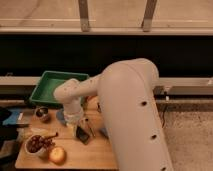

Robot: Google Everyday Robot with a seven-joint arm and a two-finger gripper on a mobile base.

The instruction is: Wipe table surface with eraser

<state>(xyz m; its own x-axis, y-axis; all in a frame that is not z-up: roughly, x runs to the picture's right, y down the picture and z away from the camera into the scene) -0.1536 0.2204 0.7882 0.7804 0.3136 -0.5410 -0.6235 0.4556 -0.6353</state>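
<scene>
The table surface point(90, 156) is a light tan wooden top at the lower left. The eraser point(83, 135), a flat black block, lies tilted on it near the middle. My gripper point(76, 128) points down from the white wrist, just left of and above the eraser, and appears shut on its near end, pressing it to the wood. The big white arm covers the right side of the table.
A green tray point(50, 87) sits at the back left. A small dark bowl point(42, 114) and a light-blue pad point(60, 116) lie behind the gripper. A white bowl of dark fruit point(34, 144) with a black-handled utensil point(48, 136) and an orange fruit point(57, 155) stand front left.
</scene>
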